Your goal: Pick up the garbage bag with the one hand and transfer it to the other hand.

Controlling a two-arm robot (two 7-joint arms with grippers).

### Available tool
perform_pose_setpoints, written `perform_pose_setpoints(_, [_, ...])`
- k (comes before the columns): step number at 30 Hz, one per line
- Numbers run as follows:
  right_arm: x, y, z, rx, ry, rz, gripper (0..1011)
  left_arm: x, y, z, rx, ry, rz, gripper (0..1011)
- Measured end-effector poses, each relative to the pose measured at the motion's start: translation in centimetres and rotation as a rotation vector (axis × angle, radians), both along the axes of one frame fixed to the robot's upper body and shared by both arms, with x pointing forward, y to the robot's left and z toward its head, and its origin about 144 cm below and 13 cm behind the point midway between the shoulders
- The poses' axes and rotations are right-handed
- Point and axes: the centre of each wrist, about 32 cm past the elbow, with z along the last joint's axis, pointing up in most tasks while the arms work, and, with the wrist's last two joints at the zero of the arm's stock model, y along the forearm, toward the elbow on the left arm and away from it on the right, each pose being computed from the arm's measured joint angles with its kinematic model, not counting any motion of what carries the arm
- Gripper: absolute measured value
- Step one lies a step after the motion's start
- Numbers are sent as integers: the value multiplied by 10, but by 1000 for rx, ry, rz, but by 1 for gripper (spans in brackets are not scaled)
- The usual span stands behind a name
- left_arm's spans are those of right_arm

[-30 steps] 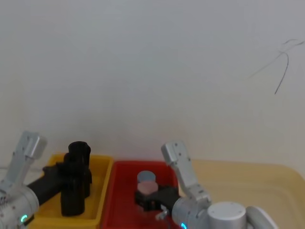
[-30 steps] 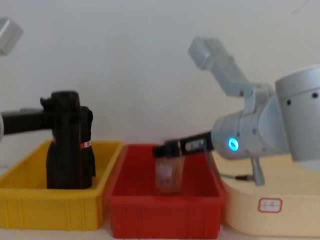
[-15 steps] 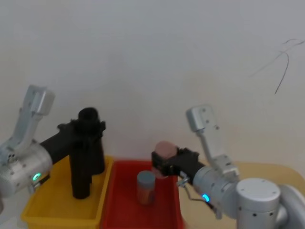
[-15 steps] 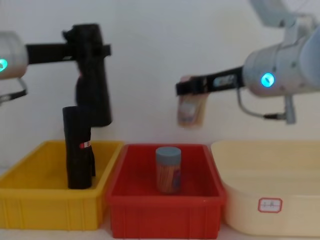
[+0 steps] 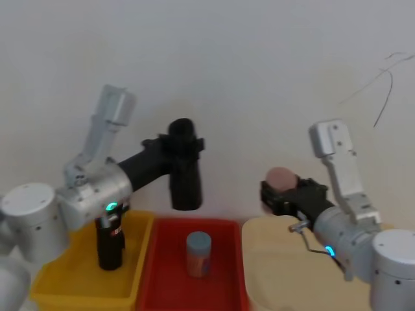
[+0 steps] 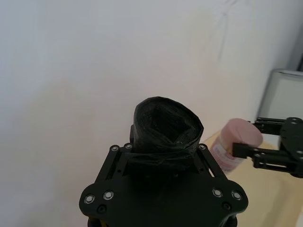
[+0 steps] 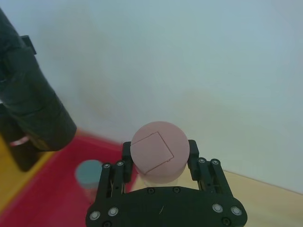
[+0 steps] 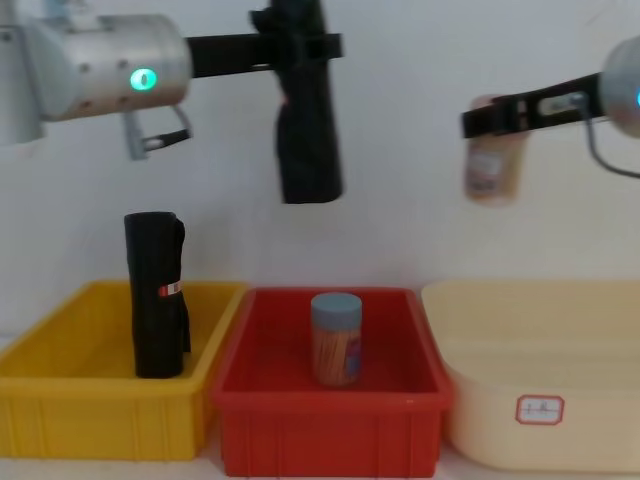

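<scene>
**Bag is up, but the receiving gripper is full**

Nearest you, three bins sit in a row. The yellow bin (image 8: 60, 400) has the twin roll (image 8: 155, 295) standing upright in it, the red bin (image 8: 330, 435) holds a blue-lidded jar (image 8: 335, 340), and the cream bin (image 8: 540, 360) is on the right.

A second ago your left gripper (image 8: 300, 45) was down in the yellow bin. It has since lifted the garbage bag (image 8: 308, 130) high and carried it inward. The bag now hangs upright above the red bin's left side, well clear of everything below. The left gripper's fingers pinch the bag near its top end, so you can take the pick-up half as done.

At about the same height, your right gripper (image 8: 490, 115) has also come up out of the red bin. It is clamped on a pink-lidded jar (image 8: 492, 165), held over the cream bin's left part and well apart from the bag.

That changes your next move. The handover likely cannot start until the right gripper lets the jar go, probably into the cream bin. After that you still have to close the gap between the two grippers.

Behind everything stands a plain wall (image 8: 400, 230).
</scene>
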Motion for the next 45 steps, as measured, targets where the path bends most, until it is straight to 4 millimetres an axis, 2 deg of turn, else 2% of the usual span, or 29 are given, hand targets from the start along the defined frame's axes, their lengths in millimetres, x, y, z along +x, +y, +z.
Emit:
perform_pose_setpoints(1, [0,-2,0,-2,0,-8,648,0,0,0,0,0,0,393])
perform_pose_setpoints(8, [-4,-22,-6,-21,15,-107,648,20,-35,0,1,16,-115,393])
perform_pose_setpoints(17, [-2,-47,-28,-36,93,-222,648,37,-66,-8,25,58,-200,393])
perform_pose_setpoints(22, [3,-56,-44,-39,145,-253,648,42,-72,-11,36,70,-209,393])
perform_pose_setpoints(32, [10,-62,-61,-26,176,-254,648,49,-79,-16,59,86,-203,393])
perform_pose_setpoints(36, [12,-63,-64,-21,180,-251,716,50,-79,-18,64,88,-201,393])
perform_pose_setpoints(37, [12,-63,-64,-20,181,-251,770,51,-80,-18,64,89,-201,393])
perform_pose_setpoints(45, [14,-64,-68,-15,186,-248,979,52,-81,-19,71,92,-199,393])
